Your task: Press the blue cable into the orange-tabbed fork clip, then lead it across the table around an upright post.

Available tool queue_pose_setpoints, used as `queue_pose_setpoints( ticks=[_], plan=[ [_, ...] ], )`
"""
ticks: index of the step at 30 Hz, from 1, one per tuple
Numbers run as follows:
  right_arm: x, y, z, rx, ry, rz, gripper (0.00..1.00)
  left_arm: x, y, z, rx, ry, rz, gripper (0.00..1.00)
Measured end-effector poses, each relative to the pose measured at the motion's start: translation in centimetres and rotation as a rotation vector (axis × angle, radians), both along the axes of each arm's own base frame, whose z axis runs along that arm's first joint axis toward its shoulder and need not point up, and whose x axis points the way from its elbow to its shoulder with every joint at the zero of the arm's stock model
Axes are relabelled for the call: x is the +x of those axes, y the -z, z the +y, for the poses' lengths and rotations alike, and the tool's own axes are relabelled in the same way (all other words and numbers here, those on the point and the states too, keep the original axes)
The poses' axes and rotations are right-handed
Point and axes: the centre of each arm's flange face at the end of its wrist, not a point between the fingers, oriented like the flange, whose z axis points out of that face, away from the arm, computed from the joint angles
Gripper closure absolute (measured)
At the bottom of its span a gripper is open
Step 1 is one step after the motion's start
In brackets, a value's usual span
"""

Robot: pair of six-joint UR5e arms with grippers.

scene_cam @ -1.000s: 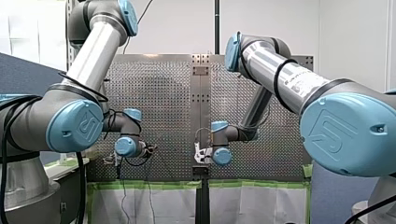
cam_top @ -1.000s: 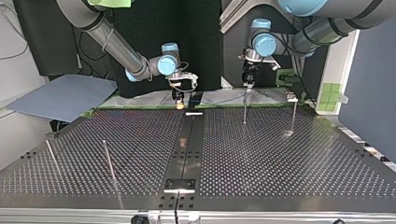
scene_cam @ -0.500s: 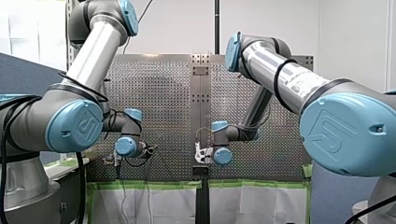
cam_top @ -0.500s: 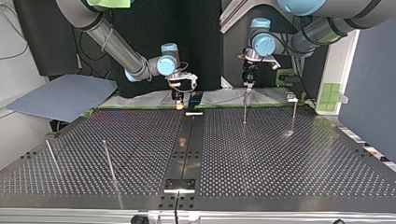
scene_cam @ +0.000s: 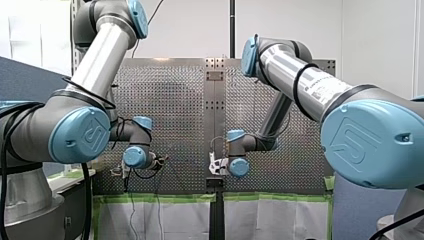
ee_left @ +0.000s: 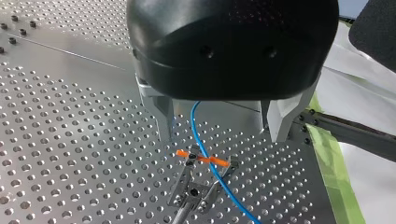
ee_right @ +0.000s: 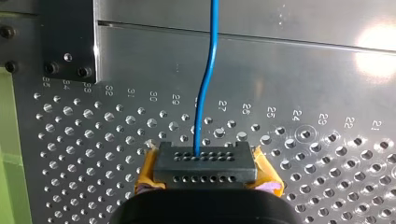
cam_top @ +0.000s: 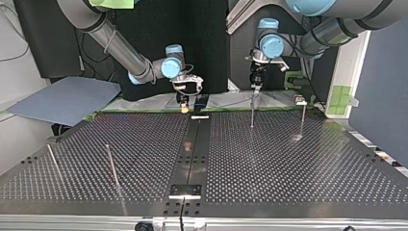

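In the left wrist view my left gripper (ee_left: 222, 137) hangs open, its metal fingers (ee_left: 163, 119) spread wide on either side of the blue cable (ee_left: 198, 119). The cable runs down from between them and across the orange tab (ee_left: 205, 159) of the metal fork clip (ee_left: 194, 189) just ahead. In the right wrist view my right gripper (ee_right: 205, 179) is shut, its yellow pads (ee_right: 147, 175) clamped on a black connector block (ee_right: 205, 163) at the end of the blue cable (ee_right: 210, 70). Both grippers sit at the table's far edge in the top view, the left (cam_top: 255, 90) and the right (cam_top: 184, 105).
Thin upright posts stand on the perforated table (cam_top: 269, 163): one (cam_top: 251, 115) below my left gripper, one (cam_top: 303, 118) further right, two (cam_top: 111, 166) at the top view's left. A black centre strip (cam_top: 192, 149) divides the table. Green tape (ee_left: 334, 172) lines its edge.
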Motion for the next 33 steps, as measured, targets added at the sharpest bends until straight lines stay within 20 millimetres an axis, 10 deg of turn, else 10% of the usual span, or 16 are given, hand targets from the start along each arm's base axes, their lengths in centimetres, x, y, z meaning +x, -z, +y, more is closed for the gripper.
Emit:
queue_pose_setpoints(
  ticks=[23, 33],
  plan=[
    [0.0, 0.1, 0.0, 0.002, -0.001, 0.001, 1.0, -0.2, 0.1, 0.0, 0.02, -0.004, 0.009, 0.0],
    [-0.1, 0.1, 0.1, 0.01, -0.003, 0.009, 1.0, 0.8, -1.0, -3.1, -0.004, 0.041, -0.033, 0.0]
  ],
)
